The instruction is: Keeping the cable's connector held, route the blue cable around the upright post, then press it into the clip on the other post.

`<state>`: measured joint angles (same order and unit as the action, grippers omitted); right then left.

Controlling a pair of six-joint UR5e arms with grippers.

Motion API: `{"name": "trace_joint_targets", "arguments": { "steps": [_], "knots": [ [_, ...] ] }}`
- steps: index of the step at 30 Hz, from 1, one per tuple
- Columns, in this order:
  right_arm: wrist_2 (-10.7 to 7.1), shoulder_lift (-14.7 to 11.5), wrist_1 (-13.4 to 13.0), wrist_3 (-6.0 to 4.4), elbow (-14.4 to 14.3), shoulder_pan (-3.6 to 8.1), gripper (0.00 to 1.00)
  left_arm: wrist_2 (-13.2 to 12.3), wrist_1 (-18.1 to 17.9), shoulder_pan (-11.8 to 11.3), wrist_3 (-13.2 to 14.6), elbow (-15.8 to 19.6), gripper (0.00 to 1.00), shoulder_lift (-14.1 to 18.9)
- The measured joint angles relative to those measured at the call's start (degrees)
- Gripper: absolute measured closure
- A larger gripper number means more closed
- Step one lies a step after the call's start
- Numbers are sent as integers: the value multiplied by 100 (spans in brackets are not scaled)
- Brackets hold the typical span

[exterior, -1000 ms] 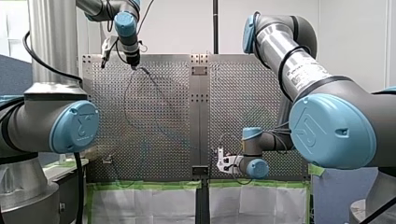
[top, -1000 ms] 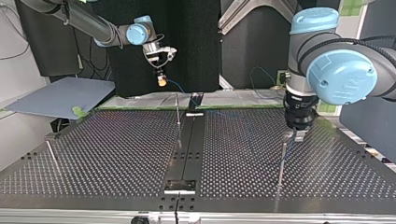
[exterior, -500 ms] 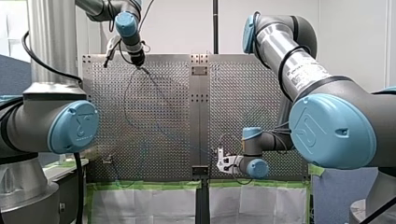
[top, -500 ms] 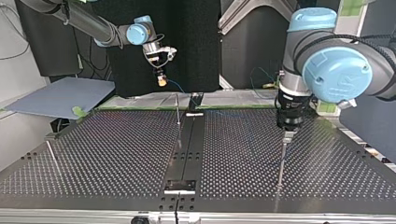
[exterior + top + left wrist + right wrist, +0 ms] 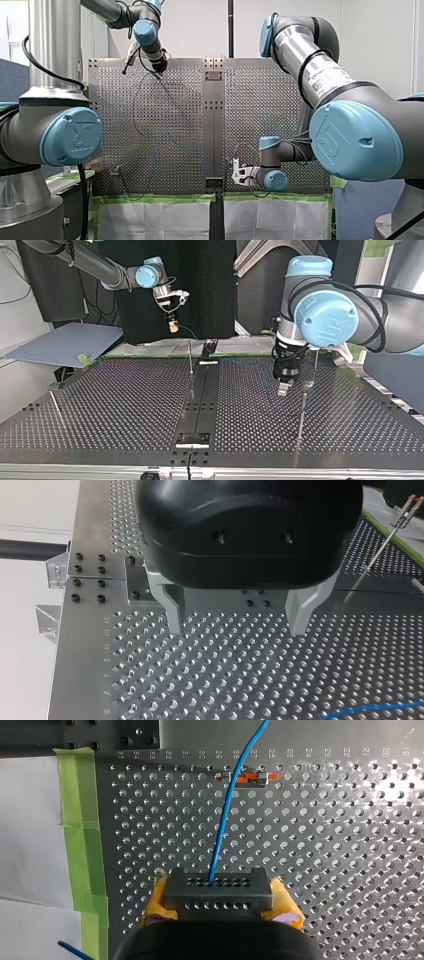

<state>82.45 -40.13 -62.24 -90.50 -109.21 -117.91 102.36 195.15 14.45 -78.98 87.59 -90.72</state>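
Perforated table (image 5: 125, 405) with a dark centre rail, green tape (image 5: 80, 820) along one edge, and four thin posts standing on it.

The connector hold is fine. The right gripper (image 5: 220, 901) has its yellow pads clamped on the dark grey connector (image 5: 218, 884). The blue cable (image 5: 227, 810) leaves the connector and runs ahead over the holes, past a small orange-and-clear piece (image 5: 252, 777). The left gripper (image 5: 235, 620) has its metal fingers spread wide with nothing between them, hovering low over bare plate. A bit of cable lies off to one side of it, untouched.

Progress, my read: early to mid. The cable lies slack on the table and no frame shows it seated in a clip. I cannot tell whether it already goes round a post. Left to do: the routing (or confirming it) and the press-in.

View differences:
- **Top view:** puts the left gripper just beside the tall post (image 5: 301, 412) at its right. The centre post (image 5: 190, 360) and left post (image 5: 55, 402) are well apart from it. The cable barely shows, only a short blue stretch by the right gripper.
- **Front view:** gives a faint cable sweep across the table towards the far side, but the posts are hard to make out.
- **Wrist views:** only these settle the finger states.
- **Left wrist view:** also catches a thin rod (image 5: 380, 550) with an orange-tipped top; unclear if that is the clip.
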Motion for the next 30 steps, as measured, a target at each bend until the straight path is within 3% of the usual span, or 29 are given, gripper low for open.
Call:
{"name": "trace_joint_targets", "arguments": {
  "steps": [8, 15, 23, 30],
  "knots": [
    [-4, 0, -55, 10, 0, 0, 100, 381, -373, 386, -165, -336, 0, -383],
    [-11, 0, -117, -12, 0, 0, 100, 765, -749, 746, -230, -417, 0, -769],
    [-57, 0, -150, -21, 0, 0, 100, 1202, -1032, 799, -118, -419, 0, -1202],
    [-61, 0, -156, -21, 2, 0, 100, 1563, -1382, 724, -43, -420, 0, -1322]
  ]
}}
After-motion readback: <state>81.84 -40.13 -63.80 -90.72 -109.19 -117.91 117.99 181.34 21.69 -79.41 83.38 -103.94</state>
